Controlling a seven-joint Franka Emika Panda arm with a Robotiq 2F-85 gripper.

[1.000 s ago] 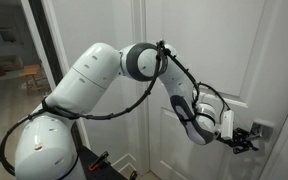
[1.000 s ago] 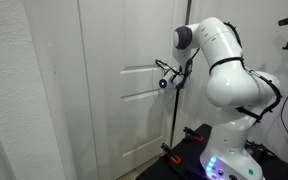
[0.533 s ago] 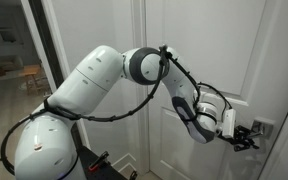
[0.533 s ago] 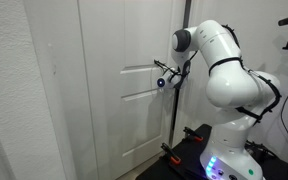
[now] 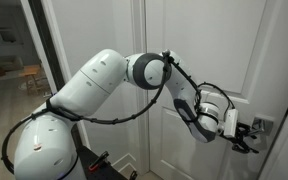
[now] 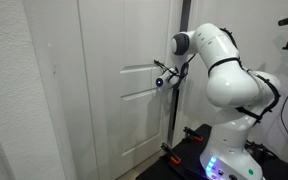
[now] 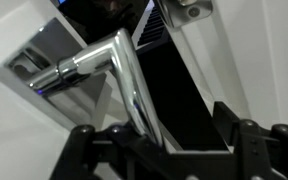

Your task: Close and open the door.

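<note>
The gripper is released, its fingers spread beside the lever. It should clench squarely on the bar, then follow the swing of the door so the lever does not slip out. The door stands upright by its frame, long axis vertical, panelled face toward the robot. In the wrist view the lever slants from its plate toward the gripper.

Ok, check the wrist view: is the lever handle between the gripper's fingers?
No, the silver lever handle runs down across the left finger of the gripper, not between the two.
</note>
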